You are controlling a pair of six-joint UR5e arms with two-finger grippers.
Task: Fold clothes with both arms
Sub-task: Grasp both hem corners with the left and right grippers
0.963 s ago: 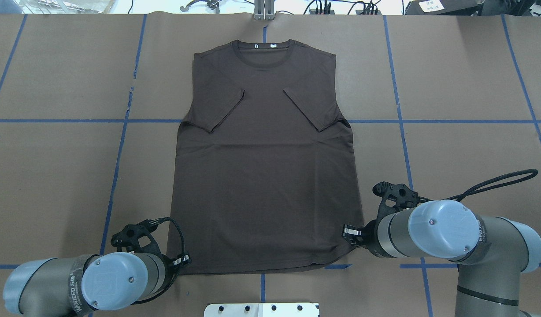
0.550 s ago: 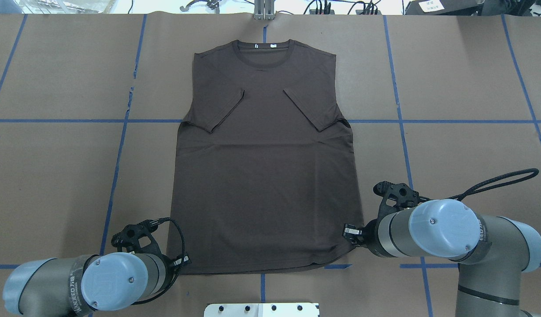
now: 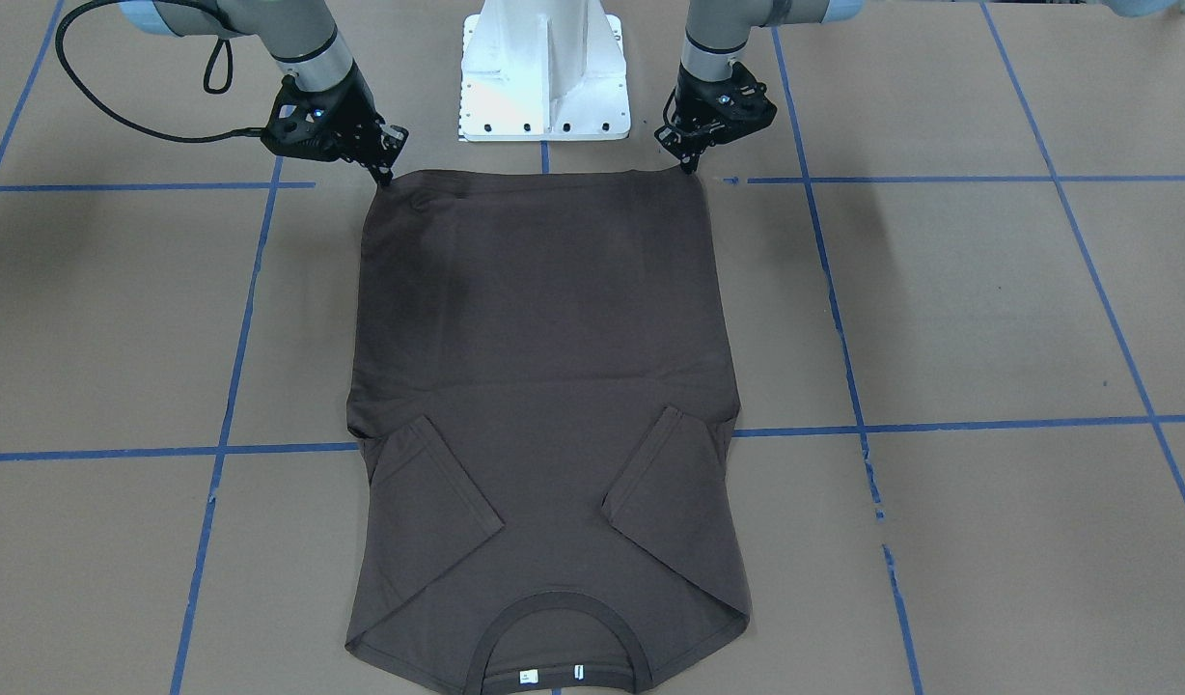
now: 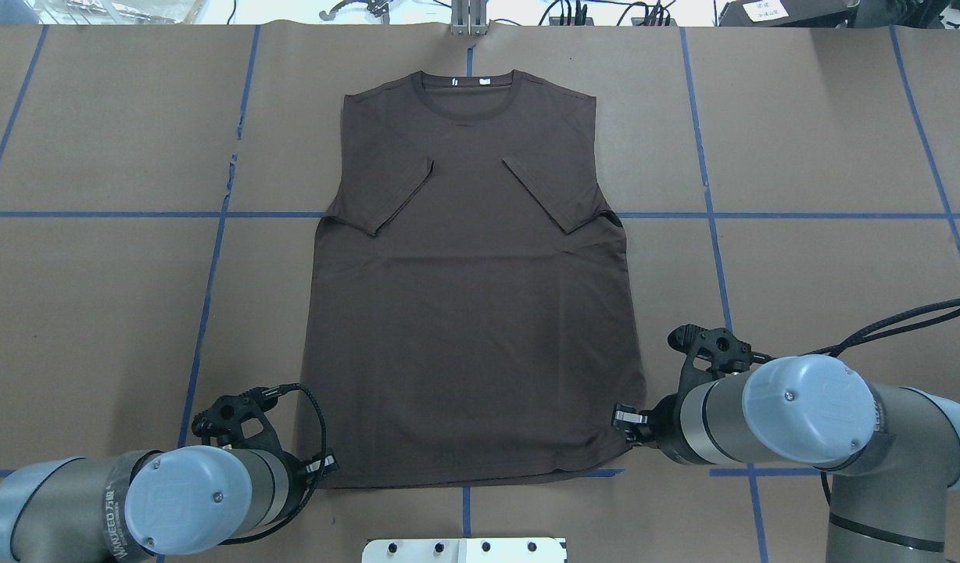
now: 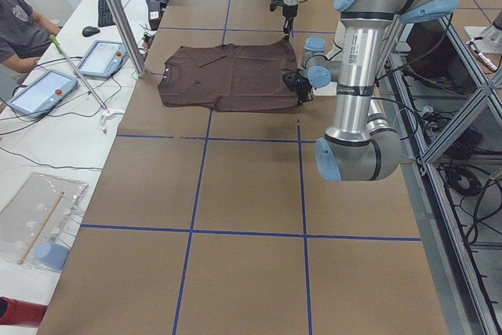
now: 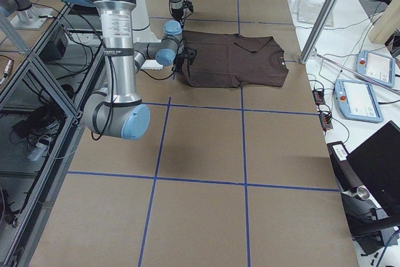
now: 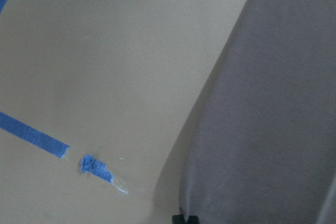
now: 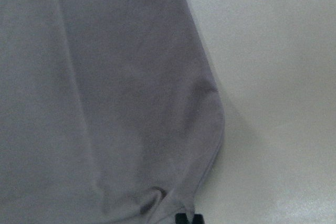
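Observation:
The dark brown T-shirt (image 4: 472,313) lies flat on the brown paper, collar and white neck tags at the far side, both sleeves folded in over the chest. It also shows in the front view (image 3: 544,338). My left gripper (image 4: 326,464) is at the hem's near-left corner, on the right of the front view (image 3: 690,166), shut on the fabric corner (image 7: 273,129). My right gripper (image 4: 619,416) is at the hem's near-right corner, on the left of the front view (image 3: 384,174), shut on puckered fabric (image 8: 105,103).
The white bolted pedestal (image 3: 544,77) stands just behind the hem, between the arms. Blue tape lines (image 4: 214,258) grid the paper. A metal post (image 4: 468,19) stands past the collar. Tablets (image 5: 39,92) and a seated person (image 5: 20,25) are beyond the table's far side.
Both arms have shifted slightly outward and toward the robot. The grippers stay at the hem corners, and the shirt lies as before.

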